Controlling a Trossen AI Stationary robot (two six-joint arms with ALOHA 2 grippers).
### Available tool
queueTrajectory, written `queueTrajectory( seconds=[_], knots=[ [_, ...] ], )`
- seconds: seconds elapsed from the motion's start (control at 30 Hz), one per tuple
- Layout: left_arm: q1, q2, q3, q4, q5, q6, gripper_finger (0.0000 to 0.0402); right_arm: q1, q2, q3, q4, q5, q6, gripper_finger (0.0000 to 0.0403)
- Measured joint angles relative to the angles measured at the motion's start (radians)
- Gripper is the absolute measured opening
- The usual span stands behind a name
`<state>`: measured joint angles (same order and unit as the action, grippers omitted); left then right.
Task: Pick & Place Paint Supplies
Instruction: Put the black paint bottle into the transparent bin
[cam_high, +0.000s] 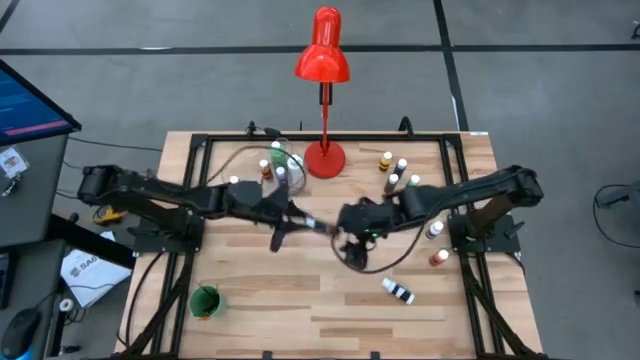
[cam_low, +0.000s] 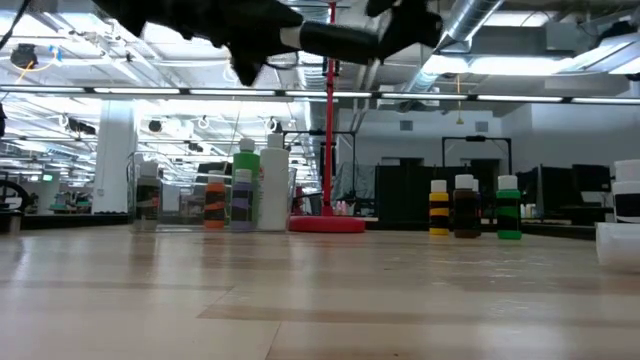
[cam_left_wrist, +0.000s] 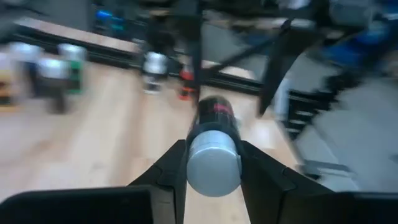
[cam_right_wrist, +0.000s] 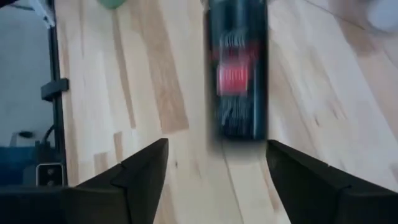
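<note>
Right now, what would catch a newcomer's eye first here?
Likely the tall red desk lamp at the table's far edge. Next, mid-table, the left gripper is clamped on a dark paint bottle by its white cap, while the right gripper, facing it, stands open.

Two arms meeting mid-table (cam_high: 300, 320), red lamp (cam_high: 322, 60), scattered paint bottles (cam_high: 397, 291)
</note>
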<state>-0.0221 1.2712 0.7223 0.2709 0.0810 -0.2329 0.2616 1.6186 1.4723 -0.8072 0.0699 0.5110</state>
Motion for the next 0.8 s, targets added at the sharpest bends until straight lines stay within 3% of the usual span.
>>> queueTrajectory(
  seconds=[0.13,0.23,0.43,0.8],
  knots=[
    [0.009,-0.102,-0.003,-0.163,-0.364,0.045,0.0099,0.026,-0.060,0.000,-0.054,-0.004,0.026,0.0265],
    [0.019,-0.188,-0.002,-0.330,-0.522,0.013,0.0099,0.040,-0.087,0.000,-0.080,0.037,0.039,0.0265],
    [0.061,-0.283,-0.002,-0.537,-0.558,-0.072,0.0104,0.055,-0.085,0.000,-0.079,0.062,0.051,0.0265],
    [0.120,-0.320,0.037,-0.851,-0.560,-0.189,0.0105,0.071,-0.044,0.002,-0.110,0.061,0.056,0.0265]
  ],
)
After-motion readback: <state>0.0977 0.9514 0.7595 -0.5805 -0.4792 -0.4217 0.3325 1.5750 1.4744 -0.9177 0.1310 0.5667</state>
